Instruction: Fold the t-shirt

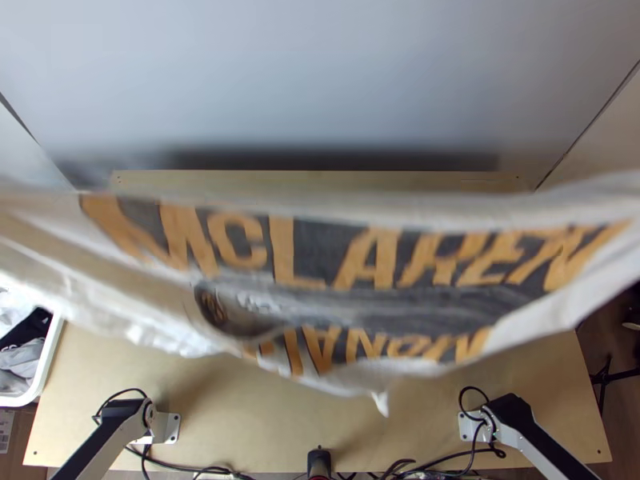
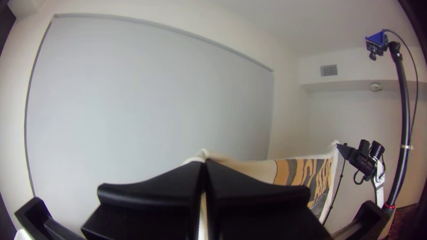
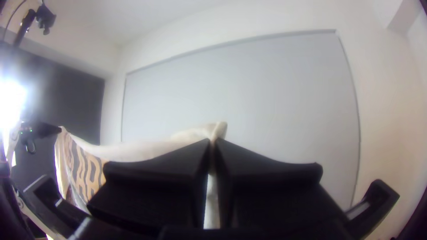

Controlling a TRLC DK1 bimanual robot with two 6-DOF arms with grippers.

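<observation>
White shirt [image 1: 320, 298] pinched in our left claw [image 2: 204, 164] and right claw [image 3: 212, 142], we hold both high and well apart, cloth hanging between them over the table [image 1: 264, 436].

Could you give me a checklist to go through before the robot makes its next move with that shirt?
1. Left gripper has hold of the shirt: ok, cloth is pinched between its fingers.
2. Right gripper has hold too: ok, its fingers are closed on cloth.
3. Shirt opened out between the two: ok, the lettering stretches across.
4. Cloth smooth: not ok, it is rumpled around the print.
5. Shirt laid flat on the table: not ok, it is held up in the air.
6. Lower edge off the table: cannot tell.
</observation>
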